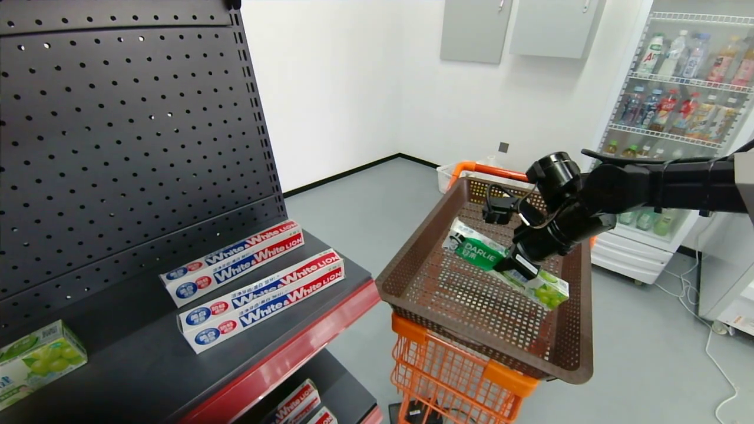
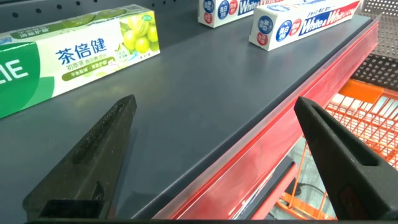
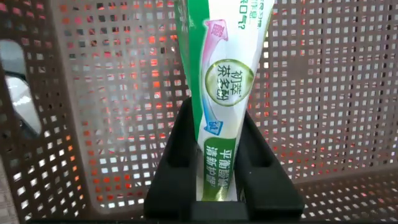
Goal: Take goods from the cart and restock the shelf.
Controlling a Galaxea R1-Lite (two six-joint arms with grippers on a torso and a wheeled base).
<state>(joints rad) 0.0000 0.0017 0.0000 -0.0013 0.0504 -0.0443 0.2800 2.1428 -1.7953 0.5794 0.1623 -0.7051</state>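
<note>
A green toothpaste box [image 1: 506,263] hangs tilted just above the floor of the brown mesh basket [image 1: 412,259] on the orange cart [image 1: 453,377]. My right gripper [image 1: 513,262] is shut on the green toothpaste box [image 3: 222,93], its black fingers [image 3: 177,143] pressing both long sides near the middle. On the dark shelf [image 1: 135,359] lie two white toothpaste boxes [image 1: 232,262], [image 1: 262,300] and another green toothpaste box [image 1: 38,359]. My left gripper [image 2: 214,155] hovers open over the shelf's front edge [image 2: 273,143], close to that green box [image 2: 74,59].
A black pegboard [image 1: 129,118] backs the shelf. More white boxes [image 1: 300,403] sit on the lower shelf. A glass-door drinks fridge [image 1: 677,100] stands behind the cart on the right. Grey floor lies open between shelf and cart.
</note>
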